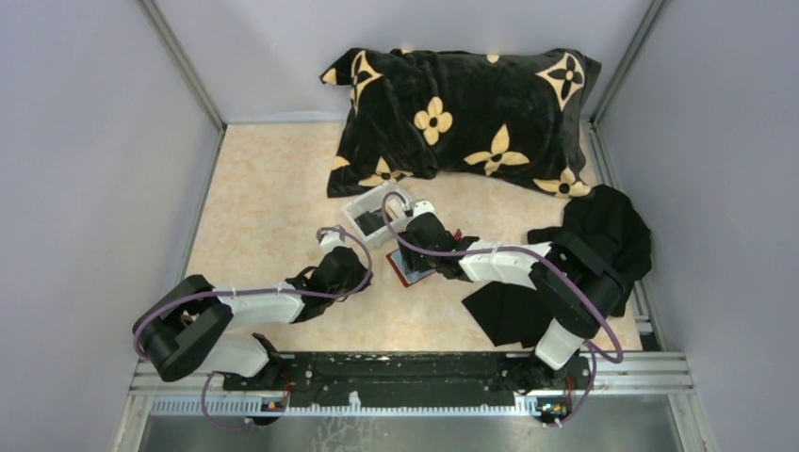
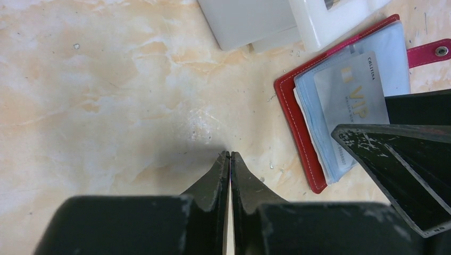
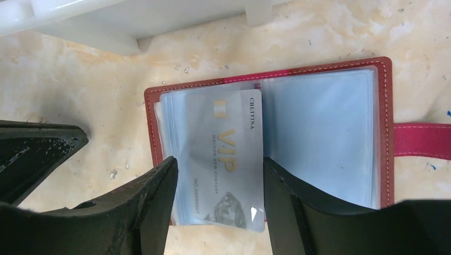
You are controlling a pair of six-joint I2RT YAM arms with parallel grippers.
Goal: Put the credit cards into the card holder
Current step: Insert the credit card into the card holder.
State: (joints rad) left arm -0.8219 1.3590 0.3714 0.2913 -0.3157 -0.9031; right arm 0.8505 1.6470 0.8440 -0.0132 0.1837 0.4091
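Note:
The red card holder (image 3: 384,133) lies open on the marble-patterned table, clear pockets up, and also shows under the arms (image 1: 412,270) and in the left wrist view (image 2: 290,127). A silver credit card (image 3: 228,143) marked VIP rests on its left pocket stack, its near end sticking out past the holder's edge. My right gripper (image 3: 219,162) is open, one finger at each long side of the card, with its right finger against the card's edge. My left gripper (image 2: 230,155) is shut on nothing, tips on the table left of the holder. No other credit cards show clearly.
A small white tray (image 1: 363,218) stands just beyond the holder. A black flowered pillow (image 1: 462,122) lies at the back. Black cloth (image 1: 603,226) is piled at the right, with more under the right arm (image 1: 509,311). The holder's strap (image 2: 433,52) points away from the left gripper.

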